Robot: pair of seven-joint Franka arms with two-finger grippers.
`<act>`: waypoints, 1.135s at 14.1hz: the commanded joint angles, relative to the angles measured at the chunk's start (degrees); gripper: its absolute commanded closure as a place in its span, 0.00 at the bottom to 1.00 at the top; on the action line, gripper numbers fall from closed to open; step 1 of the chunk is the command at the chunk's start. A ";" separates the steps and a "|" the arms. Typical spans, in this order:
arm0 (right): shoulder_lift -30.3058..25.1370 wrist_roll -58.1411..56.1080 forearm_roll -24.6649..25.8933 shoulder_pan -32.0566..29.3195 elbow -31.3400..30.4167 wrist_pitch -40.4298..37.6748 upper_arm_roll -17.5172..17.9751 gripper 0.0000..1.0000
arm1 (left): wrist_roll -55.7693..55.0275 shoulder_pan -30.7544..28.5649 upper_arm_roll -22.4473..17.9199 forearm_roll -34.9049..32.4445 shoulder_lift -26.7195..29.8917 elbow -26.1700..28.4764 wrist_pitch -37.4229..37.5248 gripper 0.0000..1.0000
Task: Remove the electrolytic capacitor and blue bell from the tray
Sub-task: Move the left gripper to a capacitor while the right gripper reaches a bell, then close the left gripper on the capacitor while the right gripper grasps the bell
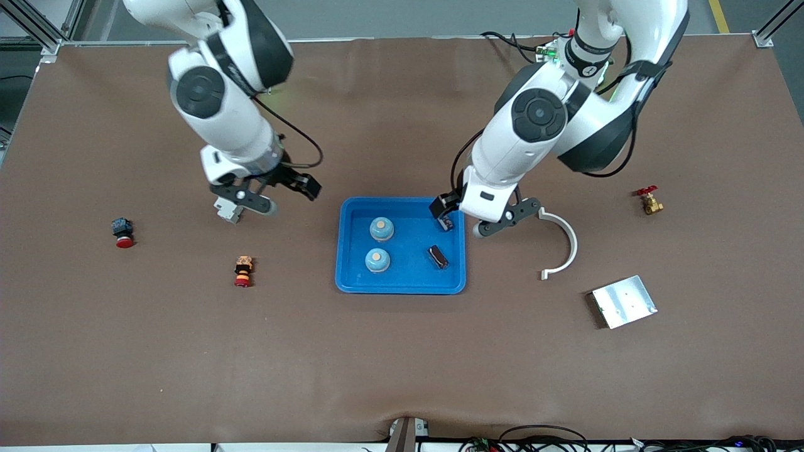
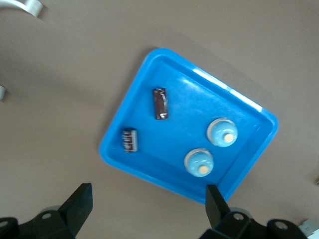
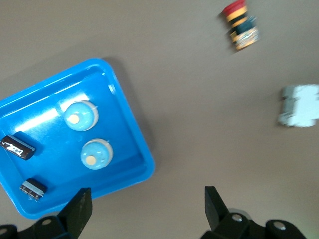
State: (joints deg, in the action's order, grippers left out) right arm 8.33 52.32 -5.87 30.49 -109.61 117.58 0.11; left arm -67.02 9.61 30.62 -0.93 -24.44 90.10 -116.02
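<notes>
The left gripper [image 1: 480,220] hangs wide open and empty over the blue tray's [image 1: 402,285] edge toward the left arm's end. The right gripper [image 1: 267,194], equally open and empty, hovers beside the tray. In the tray lie two bells [image 1: 382,228] and two capacitors [image 1: 438,256].

High front camera; both wrist cameras overlook the blue tray [image 1: 352,276].

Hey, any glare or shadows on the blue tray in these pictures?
Left wrist view: bright white glare streaks on the blue tray along one inner wall. Right wrist view: softer sheen on the tray floor beside one blue bell. Front view: no strong glare; a soft shadow lies on the tray under the left pincer.
</notes>
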 commanded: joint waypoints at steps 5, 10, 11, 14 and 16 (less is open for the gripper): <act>6.00 9.90 -0.63 6.07 0.45 8.17 -0.64 0.00 | -8.11 2.96 -0.30 -10.73 -12.37 -1.59 -8.24 0.00; 9.68 14.74 0.07 9.67 0.36 14.33 -0.81 0.00 | -12.52 3.49 -0.91 -19.55 -16.87 -1.59 -15.88 0.00; 10.56 15.70 0.50 10.20 0.36 15.04 -0.81 0.00 | -12.86 3.66 -1.70 -19.55 -17.22 -1.59 -17.64 0.00; 13.55 21.66 6.20 11.87 0.44 18.11 -0.81 0.00 | -14.18 3.75 -2.06 -19.64 -21.43 -5.97 -20.12 0.00; 15.39 23.87 8.15 12.22 0.45 20.13 -0.81 0.00 | -15.50 4.71 -3.54 -19.64 -22.84 -7.74 -20.12 0.00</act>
State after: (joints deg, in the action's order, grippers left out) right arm 22.00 73.22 0.04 41.68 -109.63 136.06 0.02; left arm -80.12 12.56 28.52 -19.05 -44.38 86.24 -135.73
